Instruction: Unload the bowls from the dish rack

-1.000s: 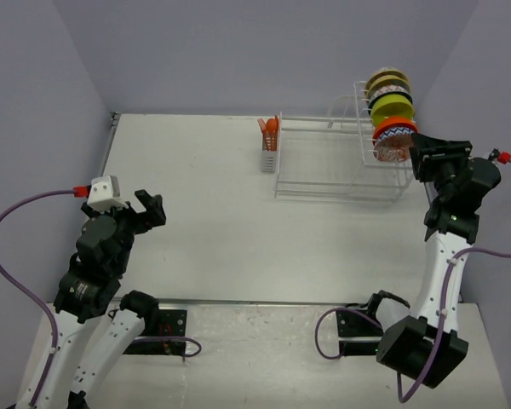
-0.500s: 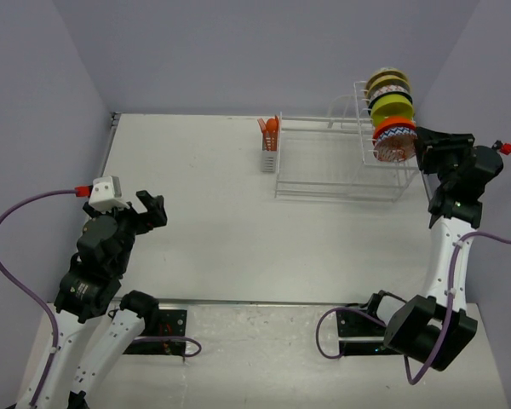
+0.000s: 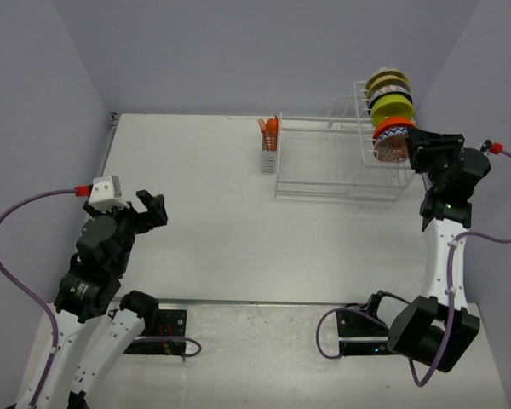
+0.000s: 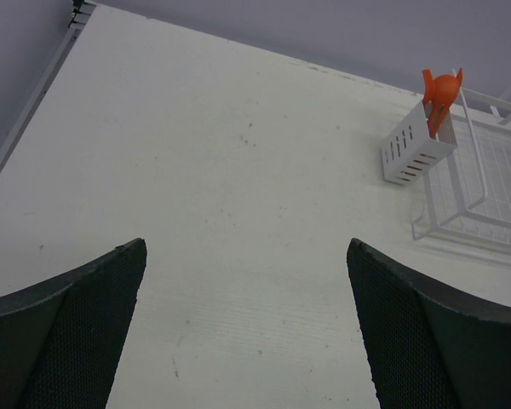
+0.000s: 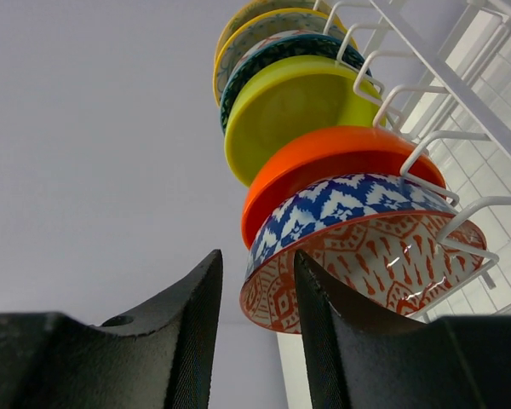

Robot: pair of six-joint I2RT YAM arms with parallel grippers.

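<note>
Several bowls stand on edge in the tall slotted part of the white dish rack [image 3: 324,186] at the far right. The front one is blue patterned outside and orange patterned inside [image 3: 393,143] [image 5: 383,247]. Behind it stand an orange bowl [image 5: 324,158], a lime-green bowl [image 5: 289,106], a dark patterned one and a cream one [image 5: 264,25]. My right gripper [image 3: 417,152] [image 5: 257,256] is open, its fingers either side of the front bowl's lower rim, with a gap showing beside the rim. My left gripper [image 3: 153,207] [image 4: 245,247] is open and empty over bare table at the near left.
A small white cutlery basket [image 3: 270,159] [image 4: 413,149] with orange utensils [image 3: 270,128] [image 4: 441,92] hangs on the rack's left end. The rack's low flat section [image 4: 485,187] holds nothing. Grey walls stand close behind and to the right of the rack.
My right gripper has moved in toward the front bowl, and its arm has straightened. The left arm has barely moved.
</note>
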